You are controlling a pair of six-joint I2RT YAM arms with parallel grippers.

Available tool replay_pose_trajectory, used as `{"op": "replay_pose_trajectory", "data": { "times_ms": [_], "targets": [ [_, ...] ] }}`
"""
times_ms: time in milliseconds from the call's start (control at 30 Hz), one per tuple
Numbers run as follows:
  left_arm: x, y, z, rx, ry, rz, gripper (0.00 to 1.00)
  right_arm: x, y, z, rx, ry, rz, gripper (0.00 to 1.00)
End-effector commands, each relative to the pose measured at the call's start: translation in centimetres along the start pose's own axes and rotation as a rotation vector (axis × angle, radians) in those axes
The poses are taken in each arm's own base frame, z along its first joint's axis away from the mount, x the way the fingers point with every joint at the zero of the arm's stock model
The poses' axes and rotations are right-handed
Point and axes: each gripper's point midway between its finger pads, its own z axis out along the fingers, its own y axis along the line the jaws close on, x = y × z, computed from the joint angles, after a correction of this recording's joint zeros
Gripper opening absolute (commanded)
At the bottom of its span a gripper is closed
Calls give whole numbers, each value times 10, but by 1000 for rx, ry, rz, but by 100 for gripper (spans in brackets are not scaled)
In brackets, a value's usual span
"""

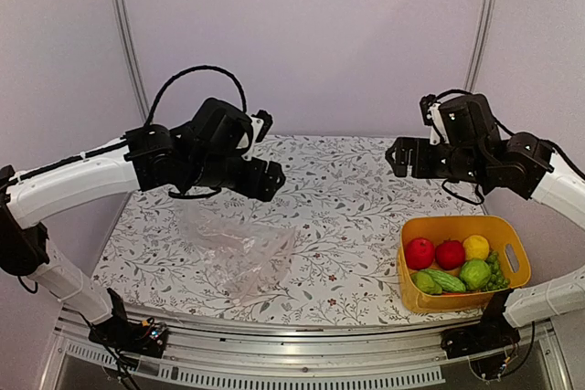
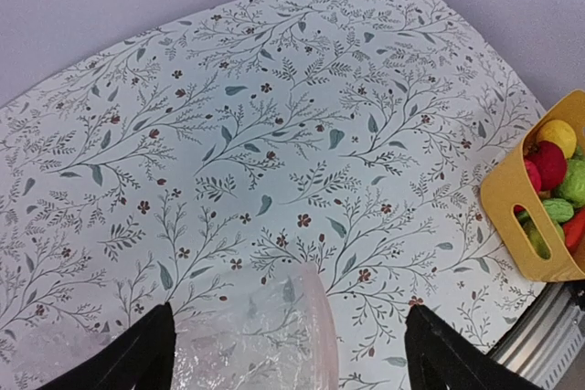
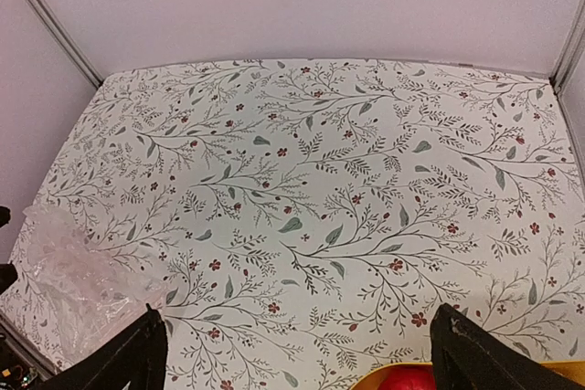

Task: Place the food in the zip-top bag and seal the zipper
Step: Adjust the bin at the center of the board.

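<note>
The clear zip-top bag point(image 1: 239, 250) lies crumpled on the table at front left; its zipper cannot be made out. It shows again as the bag point(image 2: 247, 344) and as the bag point(image 3: 69, 285). The food sits in a yellow basket point(image 1: 452, 300) at front right: two red balls point(image 1: 420, 253), a lemon point(image 1: 476, 246), a green round one point(image 1: 474, 273), a cucumber point(image 1: 445, 280) and grapes point(image 1: 497, 272). My left gripper point(image 1: 271, 176) hovers open above the bag, seen also as gripper point(image 2: 288, 353). High over the basket my right gripper point(image 1: 395, 157) stands open and empty, seen also as gripper point(image 3: 297, 353).
The floral tablecloth point(image 1: 347, 198) covers the table. Pale lilac walls close in the back and sides. A metal rail point(image 1: 292, 344) runs along the near edge. The basket point(image 2: 539, 212) shows at the right of the left wrist view.
</note>
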Motion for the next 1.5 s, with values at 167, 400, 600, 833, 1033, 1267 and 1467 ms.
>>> {"op": "replay_pose_trajectory", "data": {
  "times_ms": [167, 400, 600, 833, 1033, 1267, 1467],
  "targets": [
    [16, 7, -6, -41, 25, -22, 86, 28, 8, -27, -135, 81, -25, 98],
    [20, 13, -6, -72, 25, -25, 85, 125, -11, -5, -40, 432, 86, 88],
    [29, 15, -5, -74, 44, -43, 85, 163, -31, -14, 61, 562, 172, 80],
    [36, 18, -3, -82, 56, -58, 85, 185, -34, -4, 86, 622, 174, 73],
    [36, 16, 0, -79, 56, -61, 85, 180, -26, 15, 98, 639, 104, 60],
    [37, 19, -3, -85, 51, -72, 85, 180, -16, 38, 100, 685, -4, 39],
    [40, 23, -11, -88, 48, -80, 85, 175, -6, 53, 34, 689, -184, 26]
  ]
}}
